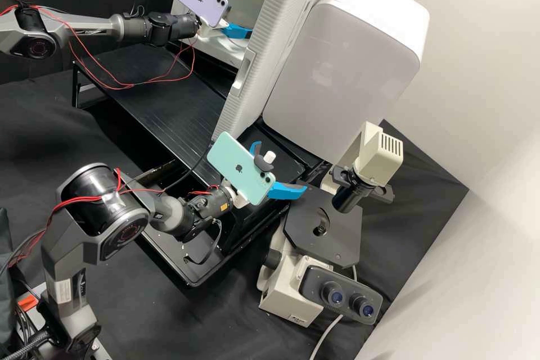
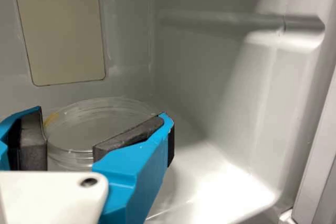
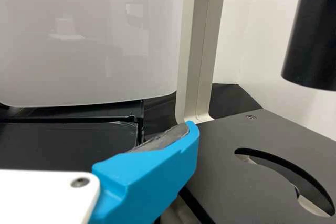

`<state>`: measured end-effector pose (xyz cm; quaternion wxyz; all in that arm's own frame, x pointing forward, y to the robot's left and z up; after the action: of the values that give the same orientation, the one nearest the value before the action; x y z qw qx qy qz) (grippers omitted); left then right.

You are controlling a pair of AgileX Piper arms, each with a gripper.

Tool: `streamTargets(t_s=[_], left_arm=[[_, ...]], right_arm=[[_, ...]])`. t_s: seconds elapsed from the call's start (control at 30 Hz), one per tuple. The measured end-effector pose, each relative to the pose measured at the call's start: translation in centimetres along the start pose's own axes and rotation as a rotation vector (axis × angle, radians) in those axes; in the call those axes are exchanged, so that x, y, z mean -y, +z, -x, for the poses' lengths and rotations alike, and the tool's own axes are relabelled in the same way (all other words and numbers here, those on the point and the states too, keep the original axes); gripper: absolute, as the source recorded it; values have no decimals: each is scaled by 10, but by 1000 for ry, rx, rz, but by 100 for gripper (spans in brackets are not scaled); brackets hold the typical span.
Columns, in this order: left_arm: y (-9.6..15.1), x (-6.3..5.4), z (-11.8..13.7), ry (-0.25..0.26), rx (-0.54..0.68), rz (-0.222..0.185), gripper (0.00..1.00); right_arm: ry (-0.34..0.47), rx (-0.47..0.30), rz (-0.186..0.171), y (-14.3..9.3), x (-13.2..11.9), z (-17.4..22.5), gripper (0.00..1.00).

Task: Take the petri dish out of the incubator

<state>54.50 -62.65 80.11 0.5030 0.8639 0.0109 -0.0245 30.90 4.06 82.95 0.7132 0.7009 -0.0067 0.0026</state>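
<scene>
Petri dish point(image 2: 86, 127): clear, on the white floor inside the incubator point(image 1: 349, 62).
Left end effector point(image 2: 98, 120): inside the chamber, fingers apart, one on each side of the dish.
Right end effector point(image 1: 292, 190): over the microscope stage point(image 3: 252, 156), beside the open door point(image 1: 275, 39); open and empty.
Left wrist view: beige panel point(image 2: 60, 24) on the wall behind the dish.
High view: microscope point(image 1: 320, 270) on the surface point(image 1: 45, 124).
</scene>
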Motion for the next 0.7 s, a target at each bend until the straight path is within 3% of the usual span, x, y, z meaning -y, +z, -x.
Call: streamTargets(t_s=[0.1, 0.33, 0.57, 0.7], left_arm=[[0, -1, 1, -1, 0, -9, 0], [-3, 5, 5, -4, 0, -109, 0], [-3, 3, 19, 5, 23, -95, 0], [-3, 9, 30, -5, 47, -110, 0]], right_arm=[[0, 0, 0, 0, 0, 0, 100], [0, 0, 0, 0, 0, 0, 100], [0, 0, 0, 0, 0, 0, 100], [0, 0, 0, 0, 0, 0, 100]])
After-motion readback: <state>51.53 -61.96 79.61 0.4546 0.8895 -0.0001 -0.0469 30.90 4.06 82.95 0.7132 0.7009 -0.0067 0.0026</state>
